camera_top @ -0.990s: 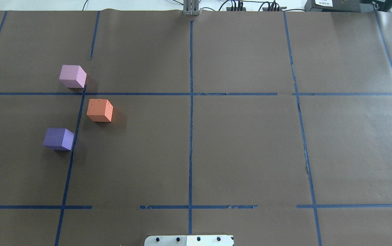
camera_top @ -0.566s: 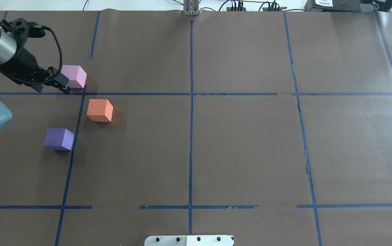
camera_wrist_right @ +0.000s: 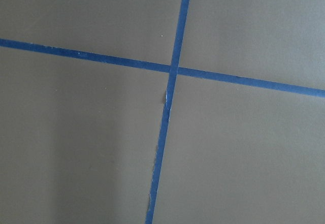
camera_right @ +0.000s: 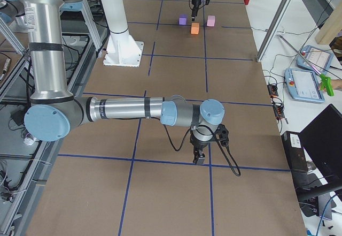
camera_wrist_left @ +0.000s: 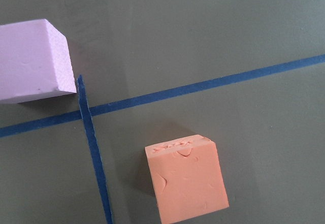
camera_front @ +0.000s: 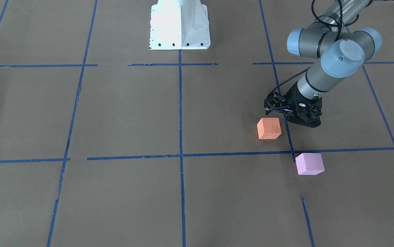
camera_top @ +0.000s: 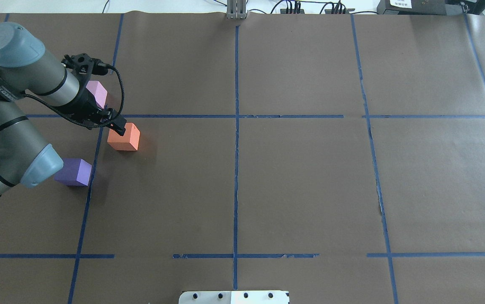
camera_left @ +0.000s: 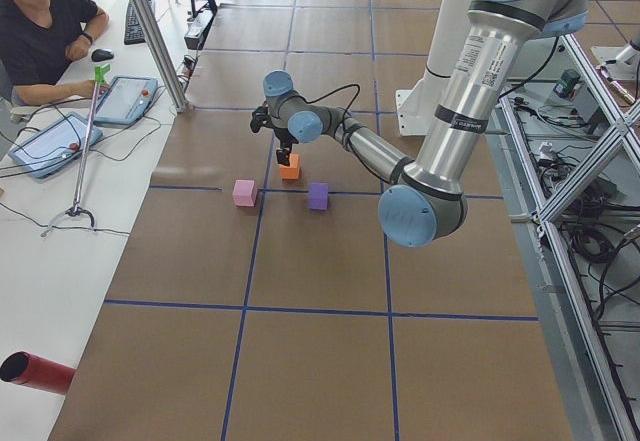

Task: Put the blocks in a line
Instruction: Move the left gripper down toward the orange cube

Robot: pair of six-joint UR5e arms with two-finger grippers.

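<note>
Three cubes lie on the brown paper at the table's left. The orange block (camera_top: pixel 125 138) (camera_front: pixel 269 128) (camera_wrist_left: pixel 188 183) is in the middle. The pink block (camera_top: pixel 99 93) (camera_front: pixel 309 164) (camera_wrist_left: pixel 30 61) lies farther from the base, partly behind my wrist. The purple block (camera_top: pixel 77 172) (camera_left: pixel 318 196) lies nearer, partly under my elbow. My left gripper (camera_top: pixel 120 126) (camera_front: pixel 303 122) hovers above the orange block's far left corner; it is open, holding nothing. My right gripper (camera_right: pixel 200 160) hangs over a tape crossing far to the right; I cannot tell its state.
Blue tape lines (camera_top: pixel 236 169) divide the paper into squares. The white robot base (camera_front: pixel 180 27) stands at the table's near middle edge. An operator (camera_left: pixel 45 36) sits with tablets beyond the far edge. A red cylinder (camera_left: pixel 35 373) lies off the table.
My left arm came in from the left. Its gripper moved from beside the pink block, right and nearer, to over the orange block. The blocks have not moved.
</note>
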